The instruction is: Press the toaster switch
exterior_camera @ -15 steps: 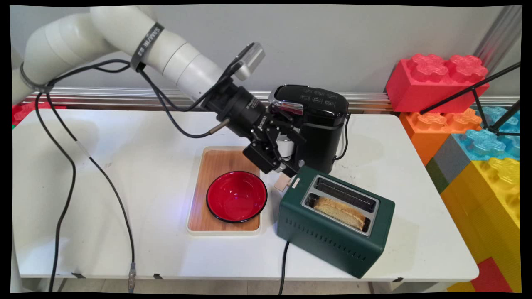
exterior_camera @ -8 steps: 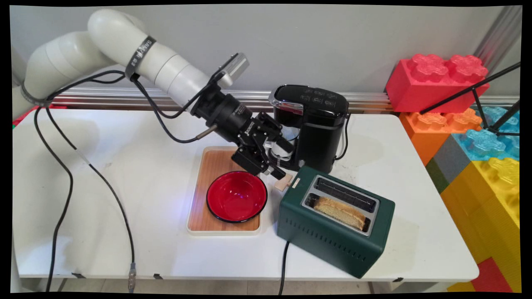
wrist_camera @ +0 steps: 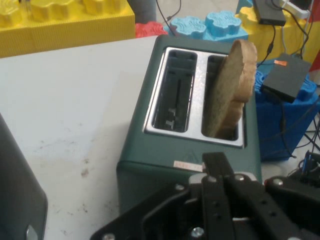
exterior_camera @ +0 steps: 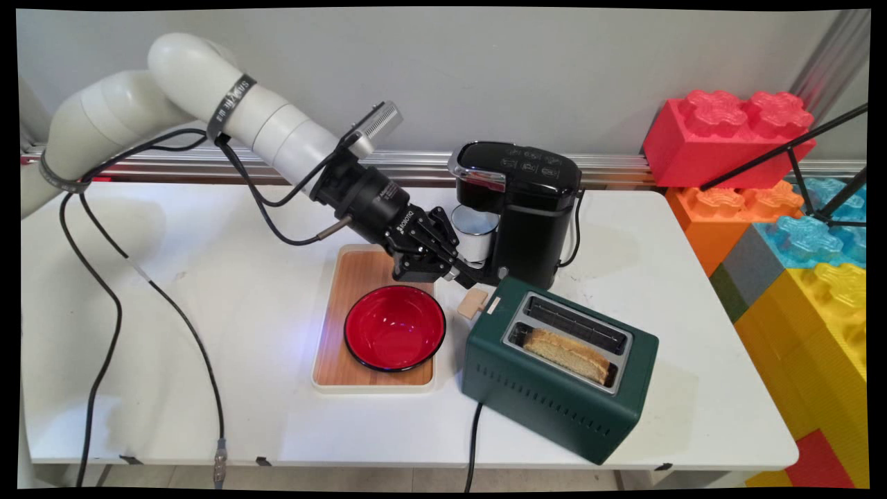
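Observation:
A dark green toaster (exterior_camera: 554,388) stands at the front right of the table, with a slice of bread (exterior_camera: 567,353) upright in its nearer slot; the other slot is empty. Its tan lever (exterior_camera: 473,303) sticks out of the left end. My gripper (exterior_camera: 472,281) hangs just above and left of that lever, shut, holding nothing. In the hand view the gripper (wrist_camera: 215,160) points at the toaster (wrist_camera: 145,170) end-on, and the bread (wrist_camera: 227,95) stands out of the right-hand slot.
A black coffee machine (exterior_camera: 533,222) with a metal cup (exterior_camera: 473,232) under its spout stands right behind the gripper. A red bowl (exterior_camera: 395,327) sits on a wooden tray (exterior_camera: 360,270) to the left. Large toy blocks (exterior_camera: 797,229) line the right side.
The arm has come down a little, and the gripper is still just above the toaster's lever end. Toaster, bread and bowl have not moved.

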Available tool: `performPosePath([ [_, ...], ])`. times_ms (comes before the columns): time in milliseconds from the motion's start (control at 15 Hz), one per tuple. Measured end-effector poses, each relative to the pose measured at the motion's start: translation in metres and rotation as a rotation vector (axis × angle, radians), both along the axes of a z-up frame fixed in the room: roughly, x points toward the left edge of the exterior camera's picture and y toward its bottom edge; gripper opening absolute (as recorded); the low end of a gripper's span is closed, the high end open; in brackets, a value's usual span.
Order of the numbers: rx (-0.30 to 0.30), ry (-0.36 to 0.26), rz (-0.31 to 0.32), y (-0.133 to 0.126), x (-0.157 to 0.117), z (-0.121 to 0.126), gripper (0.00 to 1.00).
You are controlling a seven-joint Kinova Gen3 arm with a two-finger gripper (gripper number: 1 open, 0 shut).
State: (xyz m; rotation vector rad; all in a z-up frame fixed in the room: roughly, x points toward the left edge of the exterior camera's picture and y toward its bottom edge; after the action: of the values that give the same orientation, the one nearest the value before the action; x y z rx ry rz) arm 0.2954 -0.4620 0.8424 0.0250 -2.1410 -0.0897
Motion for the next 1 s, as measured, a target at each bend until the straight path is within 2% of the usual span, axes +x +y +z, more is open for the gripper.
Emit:
performPosePath([
  [1000,0.020,-0.002,0.026,-0.004,-0.001,-0.042,0.00],
])
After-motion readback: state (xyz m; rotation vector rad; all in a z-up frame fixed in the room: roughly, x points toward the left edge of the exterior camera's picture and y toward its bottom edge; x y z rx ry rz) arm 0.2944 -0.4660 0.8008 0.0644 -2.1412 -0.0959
